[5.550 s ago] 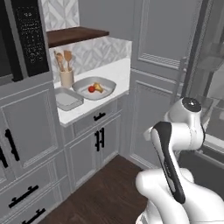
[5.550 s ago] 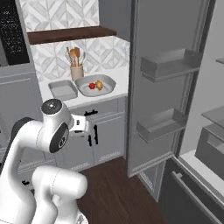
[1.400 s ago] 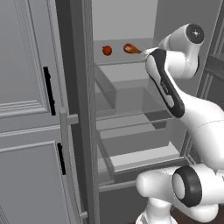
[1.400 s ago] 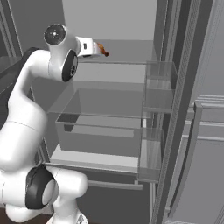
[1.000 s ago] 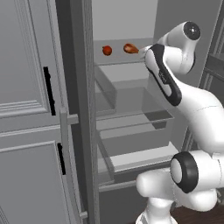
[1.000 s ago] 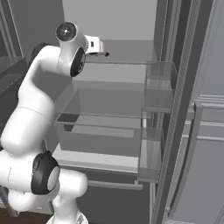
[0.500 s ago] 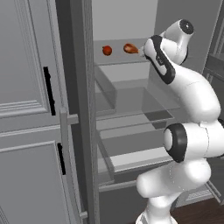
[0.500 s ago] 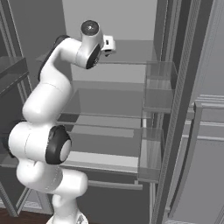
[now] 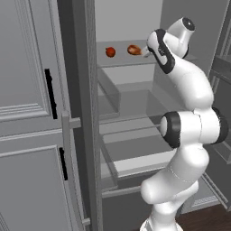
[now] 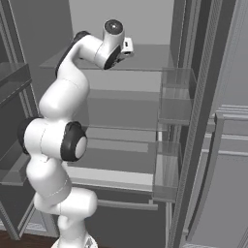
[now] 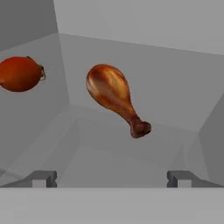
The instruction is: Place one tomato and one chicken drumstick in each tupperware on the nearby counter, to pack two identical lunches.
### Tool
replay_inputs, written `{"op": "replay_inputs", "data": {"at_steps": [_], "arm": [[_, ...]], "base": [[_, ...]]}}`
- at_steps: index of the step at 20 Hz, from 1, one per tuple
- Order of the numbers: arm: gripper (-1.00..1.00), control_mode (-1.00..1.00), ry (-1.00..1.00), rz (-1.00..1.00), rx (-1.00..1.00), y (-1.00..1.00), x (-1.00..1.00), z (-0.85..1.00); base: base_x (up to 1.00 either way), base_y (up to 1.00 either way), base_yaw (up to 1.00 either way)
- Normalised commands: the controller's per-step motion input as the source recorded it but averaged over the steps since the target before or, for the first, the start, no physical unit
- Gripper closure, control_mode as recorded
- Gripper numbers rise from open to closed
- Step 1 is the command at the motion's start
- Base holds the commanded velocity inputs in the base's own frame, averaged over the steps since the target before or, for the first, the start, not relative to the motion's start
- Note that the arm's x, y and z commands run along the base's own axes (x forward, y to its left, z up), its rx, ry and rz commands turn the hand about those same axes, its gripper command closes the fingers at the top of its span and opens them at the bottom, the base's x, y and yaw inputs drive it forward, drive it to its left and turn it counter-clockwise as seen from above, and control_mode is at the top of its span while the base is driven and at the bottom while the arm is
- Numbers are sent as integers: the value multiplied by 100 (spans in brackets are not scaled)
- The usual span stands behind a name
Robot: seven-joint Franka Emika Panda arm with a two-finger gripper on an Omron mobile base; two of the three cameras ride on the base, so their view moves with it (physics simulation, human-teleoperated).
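The tool (image 11: pixel 112 178) is at the fridge's top shelf (image 9: pixel 122 61) and faces the chicken drumstick (image 11: pixel 114 96), its fingers spread wide with nothing between them. The drumstick lies on the shelf just ahead, bony end toward the tool; the tomato (image 11: pixel 20 74) sits beside the drumstick. Nothing is grasped yet, but packing has already begun.

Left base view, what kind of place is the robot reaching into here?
Most likely the inside of an open fridge in a kitchen. Clear shelves stack up inside, a tomato and a chicken drumstick lie on the top one, and a grey panelled cabinet with black handles stands beside it. The open gripper faces the drumstick.
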Motion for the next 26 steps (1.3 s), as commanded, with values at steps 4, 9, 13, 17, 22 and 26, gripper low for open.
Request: {"op": "replay_inputs", "data": {"at_steps": [4, 9, 13, 17, 22, 26], "arm": [[-100, -100, 0, 0, -1, 0, 50, -24], [-100, -100, 0, 0, 0, 0, 42, 0], [-100, -100, 1, 1, 0, 1, 40, 0], [-100, -100, 0, 5, -1, 10, 32, -3], [-100, -100, 0, 10, -4, 18, 25, -17], [-100, -100, 0, 9, -1, 3, 36, -7]], "base": [[0, 0, 0], [0, 0, 0], [0, 0, 0], [0, 0, 0], [0, 0, 0], [0, 0, 0]]}}
